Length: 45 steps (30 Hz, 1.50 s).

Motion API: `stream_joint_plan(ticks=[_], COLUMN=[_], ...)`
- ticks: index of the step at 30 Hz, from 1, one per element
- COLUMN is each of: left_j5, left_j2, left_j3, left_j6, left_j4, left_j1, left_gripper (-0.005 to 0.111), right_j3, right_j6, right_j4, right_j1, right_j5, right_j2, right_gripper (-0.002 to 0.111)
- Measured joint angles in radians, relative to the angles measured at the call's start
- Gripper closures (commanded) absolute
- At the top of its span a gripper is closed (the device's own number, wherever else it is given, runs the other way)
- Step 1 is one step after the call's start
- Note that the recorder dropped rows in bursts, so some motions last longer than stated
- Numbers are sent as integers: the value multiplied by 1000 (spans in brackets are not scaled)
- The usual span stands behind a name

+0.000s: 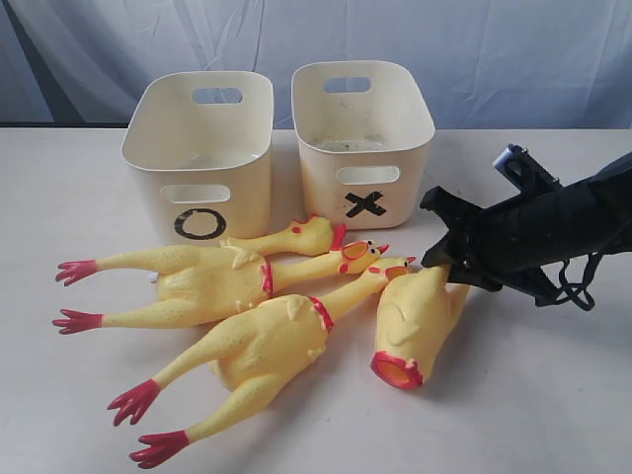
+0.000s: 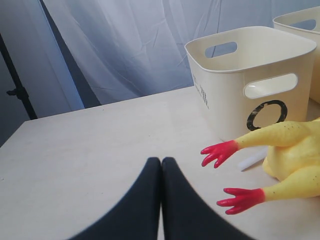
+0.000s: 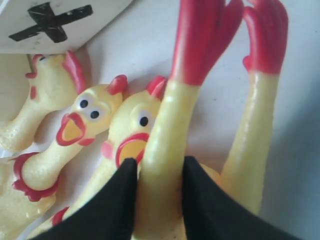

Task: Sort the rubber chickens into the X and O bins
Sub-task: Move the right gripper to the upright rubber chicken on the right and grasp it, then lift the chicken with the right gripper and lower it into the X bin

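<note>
1. Exterior view, layout: the O bin and the X bin stand side by side at the back of the bench. No chicken shows in either. In front lie the far whole chicken, the near whole chicken, the head-and-neck piece and the headless body.
2. Exterior view, arms: the right pincer reaches in from the right onto the leg end of the headless body. The arm hides the grip itself. The left arm is out of frame.
3. Left wrist view: the only view of the left pincer. Its fingers are pressed together on nothing, over bare bench. It is well apart from the red feet of the far whole chicken by the O bin. A white stick lies at the bin's foot.
4. Right wrist view: shows what the exterior hides. The right pincer is closed around one yellow leg of the headless body, black fingers touching it on both sides. The other leg lies free alongside. The head of the near whole chicken sits just beside the gripped leg.
5. Step in hand, as judged: first pick, nothing sorted.
6. Next move calls for a lift clear of the neighbouring head, then a carry over a bin. That is likely the X bin, the piece being broken. The rubber leg may flex and let the body swing.
</note>
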Motion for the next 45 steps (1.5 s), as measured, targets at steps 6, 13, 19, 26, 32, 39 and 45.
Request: stream_joint_plan(ticks=[6, 13, 19, 26, 32, 39, 45], left_j5=[0, 0, 0, 0, 0, 0, 0], left_j2=[0, 0, 0, 0, 0, 0, 0], left_j3=[0, 0, 0, 0, 0, 0, 0], left_j6=[0, 0, 0, 0, 0, 0, 0], left_j4=[0, 0, 0, 0, 0, 0, 0], left_j1=[0, 0, 0, 0, 0, 0, 0], left_gripper=[107, 107, 107, 107, 107, 107, 107], right_j3=[0, 0, -2, -82, -160, -197, -267], right_j6=[0, -24, -92, -221, -419, -917, -1082], right_j4=[-2, -25, -33, 27, 205, 497, 533], right_j1=[0, 2, 2, 2, 3, 63, 132], right_j5=[37, 61, 53, 53, 28, -102, -114], right_j2=[-10, -100, -212, -294, -307, -302, -240], right_gripper=[109, 109, 109, 109, 109, 109, 109])
